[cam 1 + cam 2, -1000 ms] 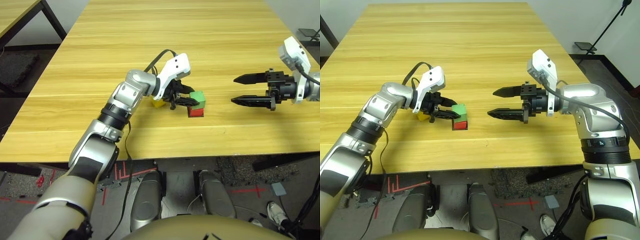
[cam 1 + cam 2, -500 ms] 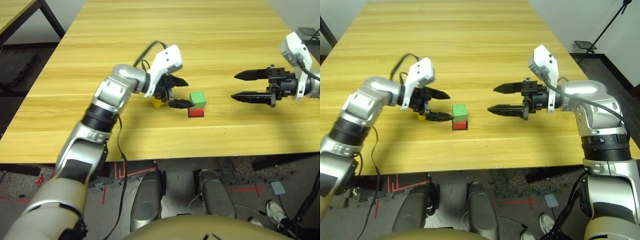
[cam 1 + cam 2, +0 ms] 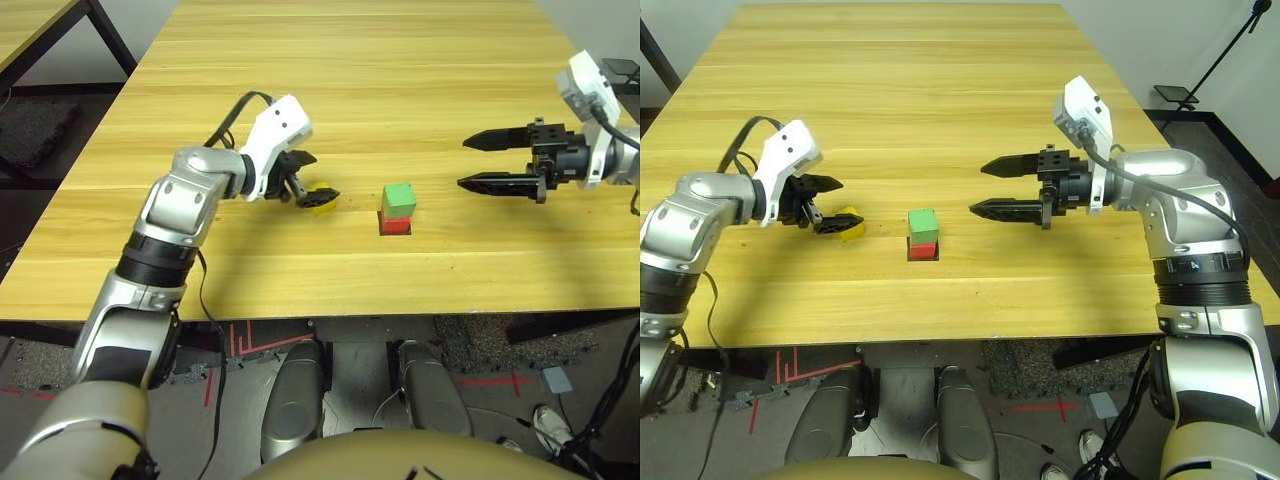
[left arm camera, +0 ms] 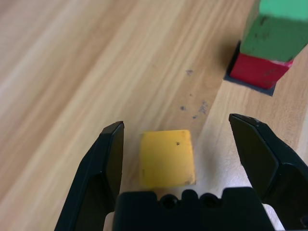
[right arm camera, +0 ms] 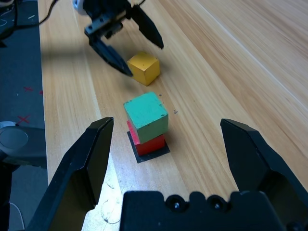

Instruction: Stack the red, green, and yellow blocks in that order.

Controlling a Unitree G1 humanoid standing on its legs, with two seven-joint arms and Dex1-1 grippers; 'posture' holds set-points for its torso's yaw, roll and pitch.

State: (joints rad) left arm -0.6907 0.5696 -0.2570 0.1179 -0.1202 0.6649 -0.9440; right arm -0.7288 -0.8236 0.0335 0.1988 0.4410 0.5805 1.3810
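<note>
- The left gripper [image 4: 175,159] is at the left side of the table [image 3: 400,80], jaws apart, above the yellow block [image 4: 167,158], not touching it.
- The yellow block lies on the wood, near the stack.
- The green block [image 3: 399,197] sits on the red block [image 3: 395,224], which rests on a black patch [image 5: 150,151].
- The right gripper [image 3: 980,190] hovers to the right of the stack, jaws wide apart, holding nothing.

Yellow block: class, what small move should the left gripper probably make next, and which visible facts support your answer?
Probably lower the left gripper around the yellow block. Its open fingers are still above the block on the table. The green block sits on the red block, so yellow is the one left to place. The right gripper hovers open beside the stack.
</note>
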